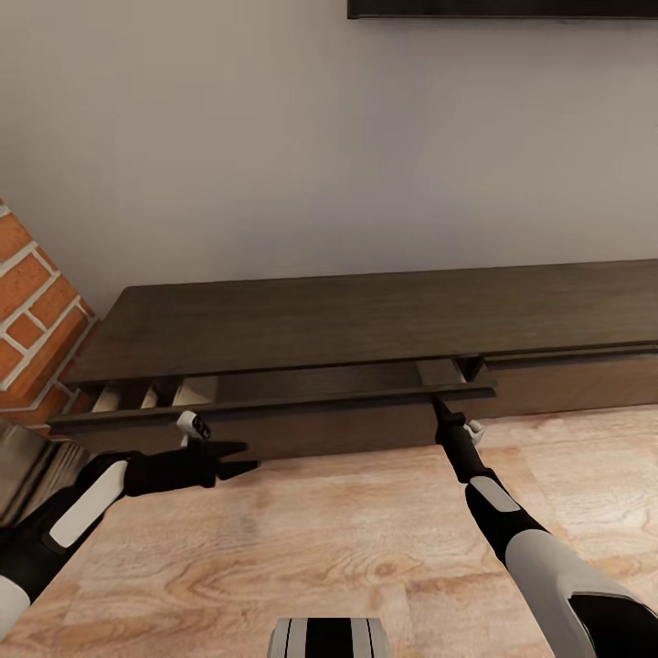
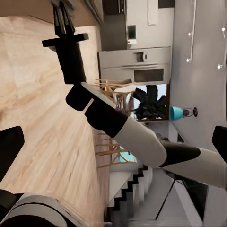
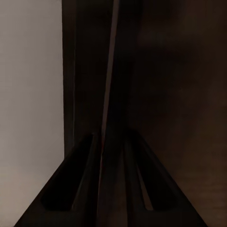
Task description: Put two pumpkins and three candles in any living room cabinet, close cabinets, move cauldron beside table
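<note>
The long low dark brown cabinet stands against the wall, its left drawer pulled partly out. Pale beige shapes lie inside the drawer; I cannot tell whether they are candles. My right gripper is at the right end of the drawer front. In the right wrist view its fingers sit on either side of that thin panel, shut on it. My left gripper hovers open just in front of the drawer, holding nothing. The pumpkins, cauldron and table are out of view.
A red brick wall juts out left of the cabinet. Light wooden floor stretches in front of it. A dark screen edge hangs on the wall above. The left wrist view looks past my right arm to a kitchen and stairs.
</note>
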### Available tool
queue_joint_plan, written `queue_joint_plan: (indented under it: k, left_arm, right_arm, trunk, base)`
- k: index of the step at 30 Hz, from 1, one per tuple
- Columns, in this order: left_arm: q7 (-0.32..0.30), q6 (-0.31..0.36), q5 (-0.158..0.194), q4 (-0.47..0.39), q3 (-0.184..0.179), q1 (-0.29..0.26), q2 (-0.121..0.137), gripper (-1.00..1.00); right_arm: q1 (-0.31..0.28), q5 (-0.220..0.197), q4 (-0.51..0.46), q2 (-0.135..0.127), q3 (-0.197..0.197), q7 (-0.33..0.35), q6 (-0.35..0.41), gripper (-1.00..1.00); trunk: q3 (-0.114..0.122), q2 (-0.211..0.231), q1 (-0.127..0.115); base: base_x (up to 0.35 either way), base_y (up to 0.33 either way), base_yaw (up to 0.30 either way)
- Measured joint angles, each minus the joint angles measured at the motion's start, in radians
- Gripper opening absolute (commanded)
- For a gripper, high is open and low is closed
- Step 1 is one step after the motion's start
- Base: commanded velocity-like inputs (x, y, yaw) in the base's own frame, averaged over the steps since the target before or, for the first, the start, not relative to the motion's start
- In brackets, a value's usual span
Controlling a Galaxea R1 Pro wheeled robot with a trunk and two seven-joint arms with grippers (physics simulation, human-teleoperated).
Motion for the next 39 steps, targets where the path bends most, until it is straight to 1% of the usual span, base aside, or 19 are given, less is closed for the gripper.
queue_joint_plan:
  k: [2,6,9,11,14,27,35,39]
  left_arm:
    - [0.001,0.0,0.001,-0.032,-0.006,0.001,-0.002,1.0]
    - [0.002,0.0,0.002,-0.046,-0.008,0.001,-0.002,1.0]
    - [0.002,0.0,0.008,-0.049,-0.008,0.001,-0.002,1.0]
    - [0.002,-0.001,0.018,-0.049,-0.007,0.002,-0.001,1.0]
    - [0.002,-0.002,0.022,-0.048,-0.008,0.002,-0.002,1.0]
    - [0.002,-0.002,0.024,-0.048,-0.007,0.002,-0.002,1.0]
    - [0.002,-0.003,0.025,-0.048,-0.007,0.002,-0.002,1.0]
    - [0.002,-0.003,0.025,-0.048,-0.006,0.002,-0.001,1.0]
  right_arm:
    - [0.0,0.0,0.0,0.0,0.0,0.0,0.001,-1.0]
    - [0.0,0.0,0.0,0.0,-0.001,0.0,0.001,-1.0]
    - [0.0,-0.002,0.0,0.0,-0.005,-0.001,0.002,-1.0]
    - [0.0,-0.003,0.0,0.0,-0.006,-0.001,0.002,-1.0]
    - [0.0,-0.004,0.0,0.0,-0.007,-0.002,0.002,-1.0]
    - [-0.001,-0.009,-0.001,-0.001,-0.018,-0.006,0.005,-1.0]
    - [0.0,-0.01,-0.001,-0.001,-0.02,-0.006,0.007,-1.0]
    - [-0.001,-0.012,0.0,-0.001,-0.023,-0.006,0.008,-1.0]
  trunk:
    - [0.0,0.0,0.0]
    - [0.0,0.0,0.0]
    - [0.0,0.0,0.001]
    - [0.0,0.0,0.0]
    - [0.0,0.0,0.0]
    - [0.0,0.0,0.0]
    - [0.0,0.0,0.0]
    - [0.0,0.0,0.0]
  base:
    - [0.0,0.0,0.0]
    - [-0.049,0.0,0.0]
    - [-0.234,0.0,0.0]
    - [-0.084,0.0,0.0]
    - [-0.077,0.0,0.0]
    - [-0.144,0.0,0.0]
    - [-0.029,0.0,0.0]
    - [-0.183,0.0,0.0]
